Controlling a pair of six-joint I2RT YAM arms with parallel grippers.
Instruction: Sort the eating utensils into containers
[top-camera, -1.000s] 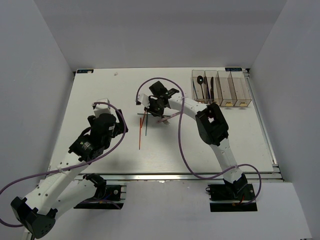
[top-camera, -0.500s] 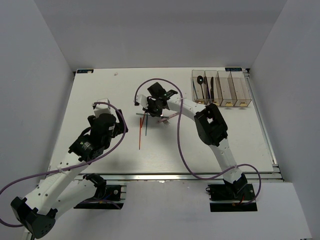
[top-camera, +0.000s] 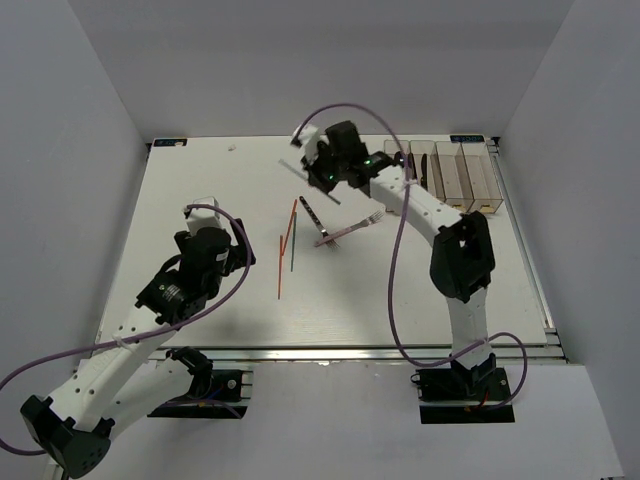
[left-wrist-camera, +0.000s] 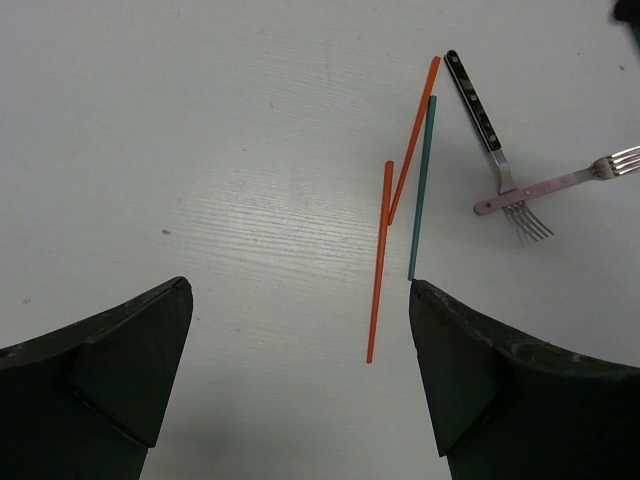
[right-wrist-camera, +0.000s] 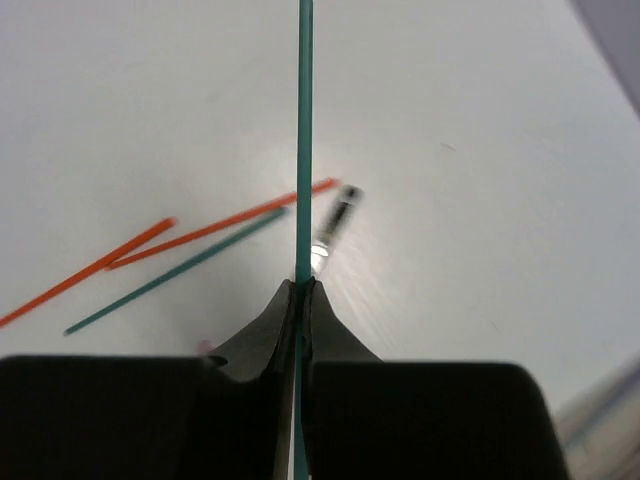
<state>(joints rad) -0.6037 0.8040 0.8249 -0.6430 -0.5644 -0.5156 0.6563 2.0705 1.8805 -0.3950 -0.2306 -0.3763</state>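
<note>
My right gripper (top-camera: 322, 172) is raised above the table's back middle and is shut on a green chopstick (right-wrist-camera: 304, 120), which runs straight through the closed jaws (right-wrist-camera: 302, 292). On the table below lie two orange chopsticks (top-camera: 296, 215) (top-camera: 280, 270), another green chopstick (top-camera: 292, 250), a dark-handled fork (top-camera: 312, 212) and a pink-handled fork (top-camera: 350, 230). The clear containers (top-camera: 470, 178) stand at the back right. A black spoon (top-camera: 400, 160) lies in the leftmost one and a dark knife (top-camera: 425, 175) in the one beside it. My left gripper (left-wrist-camera: 300, 380) is open and empty, near the orange chopstick (left-wrist-camera: 378, 260).
The table is boxed in by grey walls on the left, back and right. The purple cable (top-camera: 390, 250) of the right arm loops over the table's middle. The left arm (top-camera: 190, 275) hangs over the front left.
My right gripper has risen from the pile with the green chopstick and moved back. The left arm has not moved.
</note>
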